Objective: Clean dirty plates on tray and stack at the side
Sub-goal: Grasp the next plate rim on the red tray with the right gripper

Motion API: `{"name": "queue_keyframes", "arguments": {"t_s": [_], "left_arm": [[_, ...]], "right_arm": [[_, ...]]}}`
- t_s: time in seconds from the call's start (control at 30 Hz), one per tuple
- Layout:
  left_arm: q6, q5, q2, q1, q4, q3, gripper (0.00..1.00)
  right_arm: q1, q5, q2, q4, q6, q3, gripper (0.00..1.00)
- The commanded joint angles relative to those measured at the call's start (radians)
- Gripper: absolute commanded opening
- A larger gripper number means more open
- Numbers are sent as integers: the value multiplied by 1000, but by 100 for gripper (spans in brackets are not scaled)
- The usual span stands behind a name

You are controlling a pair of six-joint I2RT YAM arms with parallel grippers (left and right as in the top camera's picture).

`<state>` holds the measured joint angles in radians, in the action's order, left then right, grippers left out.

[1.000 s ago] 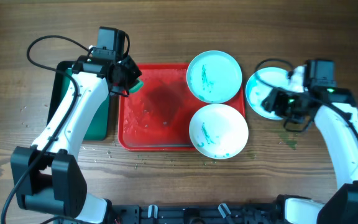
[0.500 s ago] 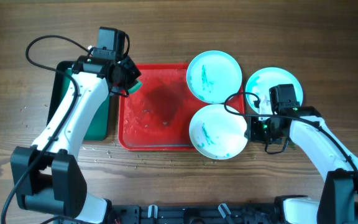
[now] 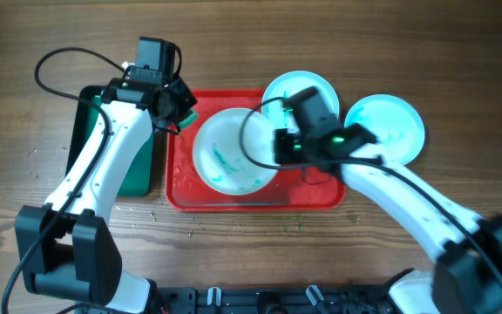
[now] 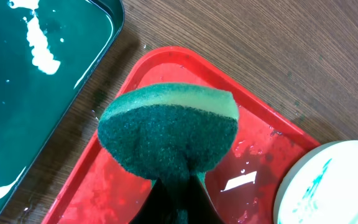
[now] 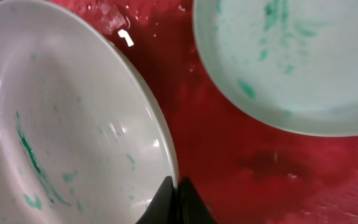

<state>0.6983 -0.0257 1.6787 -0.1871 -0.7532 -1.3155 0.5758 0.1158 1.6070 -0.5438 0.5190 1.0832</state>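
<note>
Our red tray point(image 3: 181, 179) lies mid-table, and we place everything by it. Over its left half is a white plate point(image 3: 229, 153) with teal smears, held at its right rim by our right gripper point(image 3: 276, 147). At the tray's far right corner we see a pale aqua plate point(image 3: 296, 87), partly under the right arm. A third plate point(image 3: 390, 131) rests on the wood just beside the tray's right edge. Our left gripper point(image 3: 184, 115) hangs over the tray's far left corner with a green sponge point(image 3: 190, 120) in its fingers. A dark green tray point(image 3: 138, 170) lies along the red tray's left side.

Overhead: right arm point(image 3: 390, 179) blurred, covers near half of rear plate point(image 3: 283, 85) on tray point(image 3: 178, 179). Left wrist: sponge point(image 4: 166, 134) pinched in left hand point(image 4: 178, 193) fingertips.
</note>
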Motion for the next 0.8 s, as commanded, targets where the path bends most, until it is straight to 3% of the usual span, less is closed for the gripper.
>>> {"name": "queue_keyframes", "arguments": {"t_s": [0.0,0.1,0.17,0.2,0.4,0.5,0.6,0.7,0.77], "left_arm": [[17,-23,11,2,9,-6,4],[29,-25,11,2,10,-6,4],[44,-25,11,2,10,-6,4],[44,-25,11,2,10,-6,4],[43,-36,11,2,10,-6,4],[43,-36,11,2,10,-6,4],[43,-36,11,2,9,-6,4],[43,-35,11,2,-12,-6,4],[43,-35,11,2,-30,12,4]], "right_arm": [[67,-94,207,12,135,126,4],[152,-93,391,-23,99,258,4],[159,-65,410,-30,50,286,25],[151,-56,410,-31,14,298,29],[87,22,447,43,-262,331,35],[88,93,481,49,-249,332,27],[88,67,497,18,-131,332,5],[77,55,507,0,-26,332,4],[57,38,507,-37,147,332,4]]}}
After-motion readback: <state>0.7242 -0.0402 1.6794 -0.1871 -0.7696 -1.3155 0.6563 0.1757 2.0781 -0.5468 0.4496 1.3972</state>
